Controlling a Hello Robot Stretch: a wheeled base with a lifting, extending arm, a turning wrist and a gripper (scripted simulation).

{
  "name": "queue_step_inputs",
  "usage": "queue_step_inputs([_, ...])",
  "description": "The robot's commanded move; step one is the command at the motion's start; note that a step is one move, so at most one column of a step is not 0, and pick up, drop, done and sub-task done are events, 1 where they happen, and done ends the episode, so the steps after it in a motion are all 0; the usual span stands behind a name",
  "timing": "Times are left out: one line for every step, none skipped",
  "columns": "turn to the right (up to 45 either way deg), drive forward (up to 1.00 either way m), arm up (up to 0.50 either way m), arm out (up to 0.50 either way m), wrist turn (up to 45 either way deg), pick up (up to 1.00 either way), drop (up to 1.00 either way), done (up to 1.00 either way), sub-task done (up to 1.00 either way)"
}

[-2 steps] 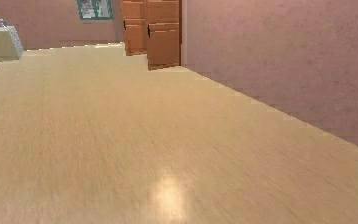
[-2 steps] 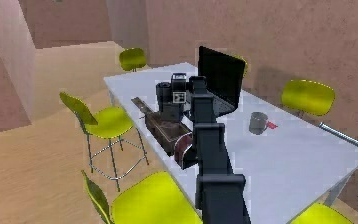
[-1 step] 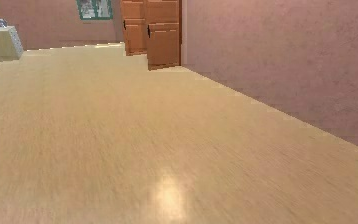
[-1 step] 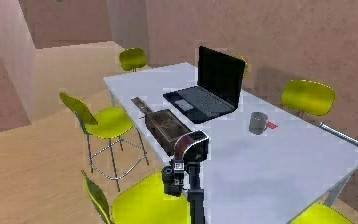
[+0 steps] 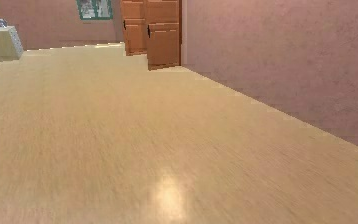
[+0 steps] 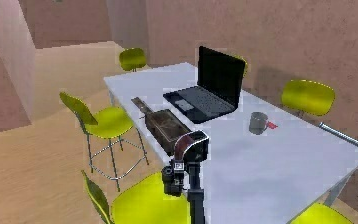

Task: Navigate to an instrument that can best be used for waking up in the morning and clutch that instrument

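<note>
One white rectangular table [image 6: 287, 170] runs along the arm side, and the dark two-finger gripper [image 6: 173, 175] is low at its near edge. I can't tell if the jaws are apart or together, or whether they've got anything. Honestly I can't pin down the alarm clock. Candidates are a small red blob [image 6: 274, 125] just beside the grey round mug [image 6: 258, 122], about 2 o'clock from the gripper, and a long dark brown box [image 6: 159, 118] at 11 o'clock, long axis running 10-to-4. An open black laptop [image 6: 212, 85] stands at 1 o'clock. My guess: more looking before any reach.
</note>
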Motion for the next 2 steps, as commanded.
queue_step_inputs([0.0,0.00,0.10,0.00,0.0,0.00,0.00,0.00,0.00])
queue_step_inputs([0.0,0.00,0.00,0.00,0.0,0.00,0.00,1.00,0.00])
